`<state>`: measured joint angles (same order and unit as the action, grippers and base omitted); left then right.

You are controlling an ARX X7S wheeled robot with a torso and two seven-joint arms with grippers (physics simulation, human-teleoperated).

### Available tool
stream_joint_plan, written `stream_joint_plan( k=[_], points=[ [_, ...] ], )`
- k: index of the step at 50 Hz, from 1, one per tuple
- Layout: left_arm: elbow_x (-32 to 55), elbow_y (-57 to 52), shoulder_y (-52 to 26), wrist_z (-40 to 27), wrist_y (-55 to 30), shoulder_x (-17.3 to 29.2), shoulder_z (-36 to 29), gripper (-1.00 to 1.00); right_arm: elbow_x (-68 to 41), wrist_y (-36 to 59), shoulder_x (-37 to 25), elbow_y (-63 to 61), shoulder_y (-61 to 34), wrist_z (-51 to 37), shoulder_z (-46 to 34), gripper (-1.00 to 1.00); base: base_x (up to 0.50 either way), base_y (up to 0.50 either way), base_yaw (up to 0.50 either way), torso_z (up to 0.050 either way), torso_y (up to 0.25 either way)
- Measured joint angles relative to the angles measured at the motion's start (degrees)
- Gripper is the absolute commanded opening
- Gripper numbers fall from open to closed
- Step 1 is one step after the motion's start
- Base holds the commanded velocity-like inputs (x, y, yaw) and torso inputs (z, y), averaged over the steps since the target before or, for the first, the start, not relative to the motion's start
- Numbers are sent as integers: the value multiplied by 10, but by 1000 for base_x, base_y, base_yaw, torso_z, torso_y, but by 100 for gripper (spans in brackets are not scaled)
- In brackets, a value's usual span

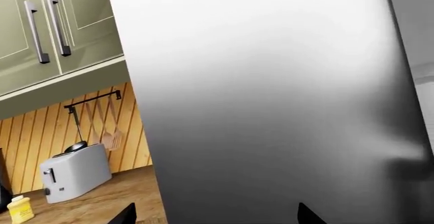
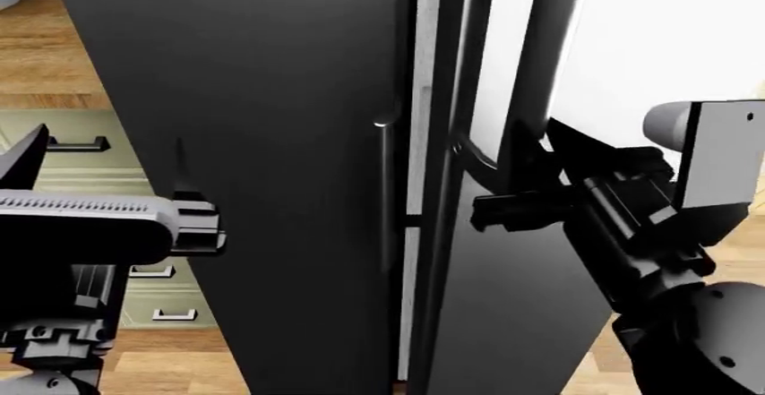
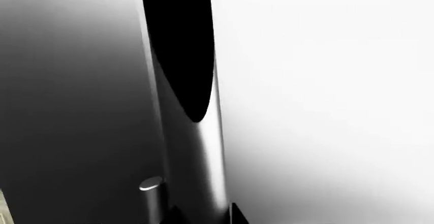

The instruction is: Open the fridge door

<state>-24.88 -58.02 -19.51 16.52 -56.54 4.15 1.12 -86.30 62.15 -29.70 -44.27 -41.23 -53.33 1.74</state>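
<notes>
The left-hand fridge leaf (image 2: 251, 162), glossy black, fills the middle of the head view and stands between the two arms, with pale green cabinet drawers (image 2: 72, 167) and wood floor showing past its left edge. The fridge door (image 2: 514, 323), the right-hand leaf, is swung ajar, its outer face shining white above, and its slim bar handle (image 2: 460, 81) running down beside the gap. The right gripper (image 2: 514, 209) is at that door's handle; its fingers touch or nearly touch the door, but whether they clamp anything cannot be told. The left gripper (image 2: 197, 225) hovers by the left leaf, its fingers apart and holding nothing. The left wrist view shows the kitchen beyond: a wooden counter (image 1: 115, 196) carrying a white toaster (image 1: 73, 173) near the back wall and a yellow bottle (image 1: 20, 209) at its front edge, utensils on a rail (image 1: 95, 99) against slatted wood panelling, and green wall cabinets (image 1: 61, 26) above. The right wrist view shows only a close grey fridge surface, the door's vertical bar handle and a white face (image 3: 326, 92).
</notes>
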Motion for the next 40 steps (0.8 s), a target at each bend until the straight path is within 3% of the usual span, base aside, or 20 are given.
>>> stream_joint_plan(
  k=[19, 20, 29, 40],
  points=[
    [9, 4, 3, -10, 3, 3, -4, 100, -128, -65, -90, -92, 113, -21, 149, -100, 0, 0, -1, 2, 6],
    [9, 4, 3, -10, 3, 3, -4, 100, -135, -69, -94, -97, 122, -21, 163, 100, 0, 0, 0, 10, 0],
    [10, 3, -1, -13, -2, 5, -10, 100, -186, -104, -110, -137, 174, -5, 347, 100, 0, 0, 0, 0, 0],
    [12, 7, -4, -18, -4, 7, -18, 100, -267, -78, -94, -152, 187, -9, 566, 100, 0, 0, 0, 0, 0]
  ],
)
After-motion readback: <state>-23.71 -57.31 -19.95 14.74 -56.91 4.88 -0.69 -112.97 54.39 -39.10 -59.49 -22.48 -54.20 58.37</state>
